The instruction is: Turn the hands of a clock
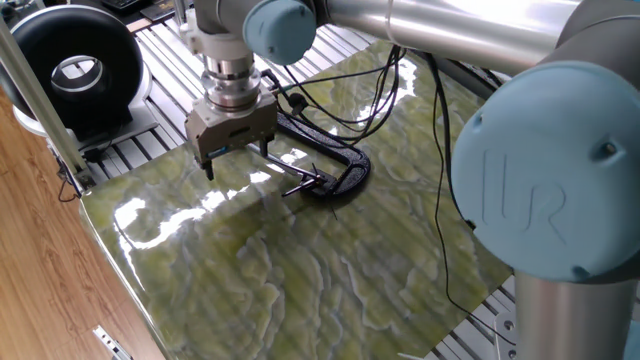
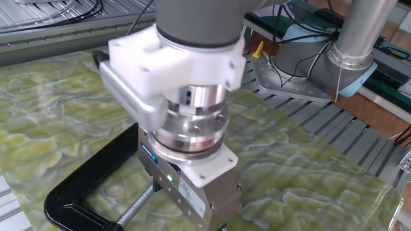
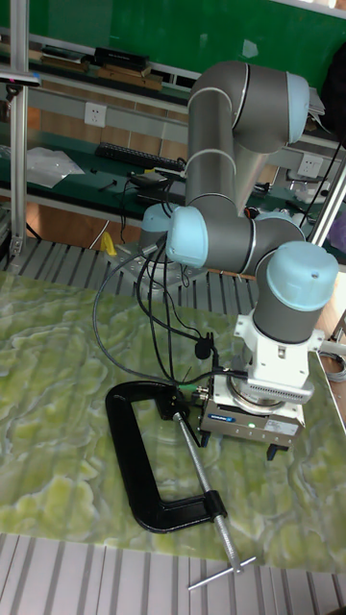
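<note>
The hands are thin black pointers spreading from the jaw of a black C-clamp that lies on the green marbled table. The clamp's steel screw rod runs left from there. My gripper hangs open beside the rod's left end, well left of the hands, with nothing between its fingers. In the other fixed view the gripper body fills the frame, its fingertips are cut off below, and only the C-clamp and rod show. The tall fixed view has the gripper beside the C-clamp.
A black ring-shaped device stands off the table's far left corner. Black cables trail across the back of the table. The arm's base sits on slatted aluminium beside the table. The table's edge runs along the left.
</note>
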Robot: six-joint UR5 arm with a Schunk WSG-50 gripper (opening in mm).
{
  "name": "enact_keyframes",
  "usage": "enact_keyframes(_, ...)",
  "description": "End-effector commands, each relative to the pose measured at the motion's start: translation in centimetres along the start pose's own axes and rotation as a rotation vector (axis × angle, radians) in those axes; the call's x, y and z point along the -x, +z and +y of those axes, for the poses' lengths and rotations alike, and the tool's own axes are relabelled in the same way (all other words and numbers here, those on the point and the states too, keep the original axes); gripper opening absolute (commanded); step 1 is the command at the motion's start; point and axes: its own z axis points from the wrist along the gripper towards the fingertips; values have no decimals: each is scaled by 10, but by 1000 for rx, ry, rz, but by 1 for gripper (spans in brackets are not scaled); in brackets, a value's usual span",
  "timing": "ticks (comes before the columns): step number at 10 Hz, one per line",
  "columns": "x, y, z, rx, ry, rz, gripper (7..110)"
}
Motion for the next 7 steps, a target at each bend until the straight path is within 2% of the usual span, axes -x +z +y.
enact_keyframes(1, -16, 4, -4, -40, -14, 26, 7)
enact_keyframes(2, -27, 2, -10, -55, -72, 51, 7)
enact_keyframes(3, -33, -1, -8, -33, -119, 68, 7)
enact_keyframes(4, -36, -3, -2, -11, -138, 72, 7)
enact_keyframes(7, -36, 5, -4, -12, -162, 76, 7)
